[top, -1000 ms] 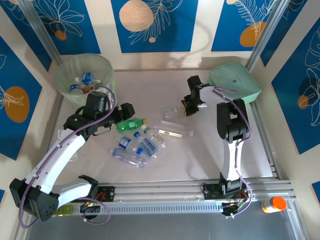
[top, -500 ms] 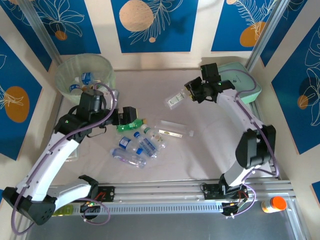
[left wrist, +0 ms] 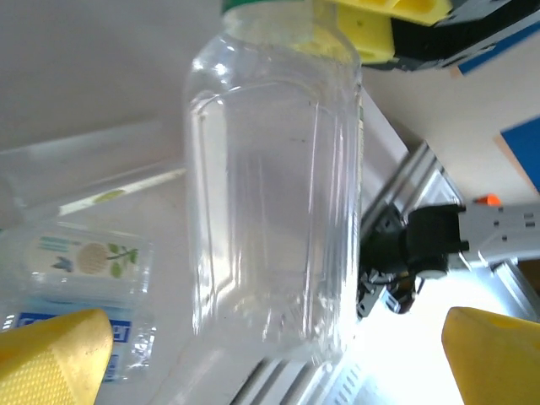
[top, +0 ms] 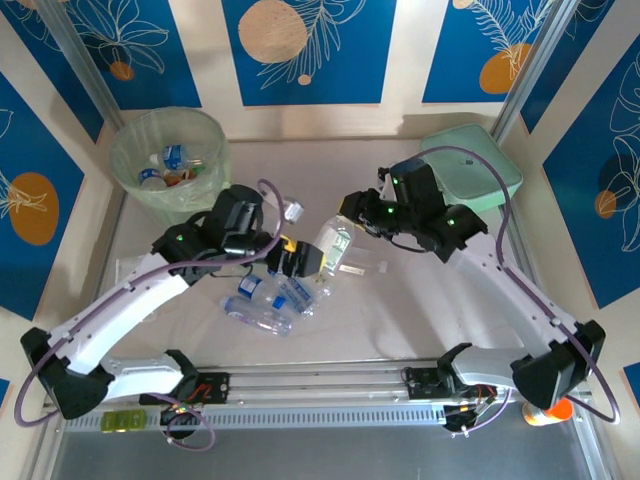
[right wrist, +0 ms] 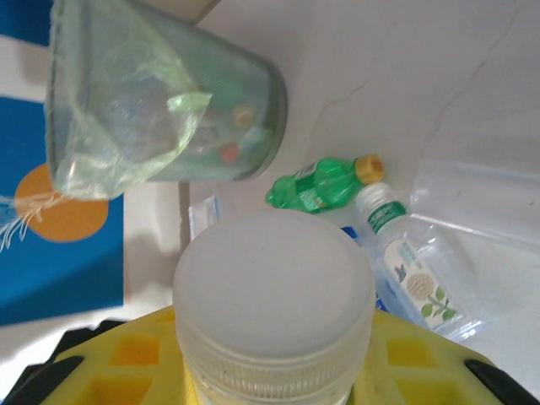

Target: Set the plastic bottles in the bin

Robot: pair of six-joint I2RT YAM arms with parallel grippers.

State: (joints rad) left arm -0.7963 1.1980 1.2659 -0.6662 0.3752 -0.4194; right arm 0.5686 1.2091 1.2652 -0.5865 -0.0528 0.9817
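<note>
My right gripper (top: 352, 215) is shut on the capped neck of a clear plastic bottle (top: 334, 246) and holds it in the air over the table's middle. In the right wrist view its white cap (right wrist: 274, 295) sits between the yellow jaws. My left gripper (top: 305, 262) is open at the bottle's lower end. In the left wrist view the bottle body (left wrist: 274, 194) hangs between the yellow fingertips (left wrist: 51, 359) with a gap on each side. More bottles (top: 262, 300) lie on the table below, among them a green one (right wrist: 325, 186). The bin (top: 168, 150) stands at the far left corner with bottles inside.
A clear plastic bottle (top: 352, 266) lies on the table just right of the held bottle. A mint-green case (top: 480, 165) sits at the far right. An orange-capped bottle (top: 553, 410) stands outside the frame at the near right.
The right gripper carried the clear bottle up and left, to the table's middle. The left arm swung right from beside the green bottle, opened wider, and now brackets the bottle's lower end.
</note>
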